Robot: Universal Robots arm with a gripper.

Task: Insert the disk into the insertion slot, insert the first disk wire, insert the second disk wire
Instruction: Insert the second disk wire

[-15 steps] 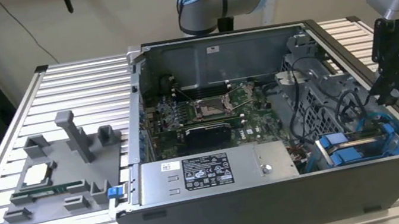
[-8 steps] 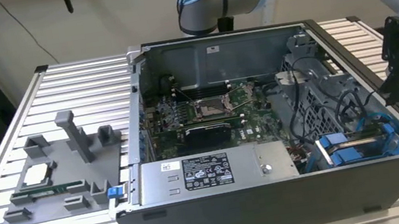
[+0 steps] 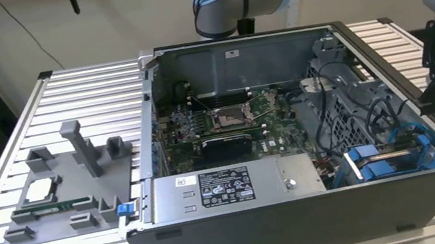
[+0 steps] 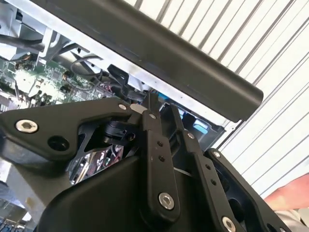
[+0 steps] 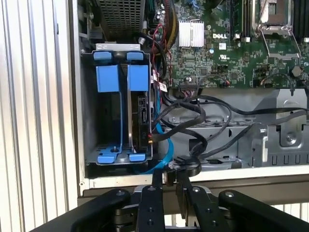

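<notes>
Disk sits in the insertion slot, in the case's near corner at the exterior view's right, so we judge step one done. Blue wire and black wires lie beside it; whether they are plugged, we cannot tell. Claw hovers just outside the case, narrow and empty.

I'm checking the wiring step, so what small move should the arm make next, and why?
Probably ease the gripper inward over the case wall toward the loose black cables. The disk seems already seated in the slot, the cables lie loose beside it, and the gripper hangs outside that wall.
</notes>
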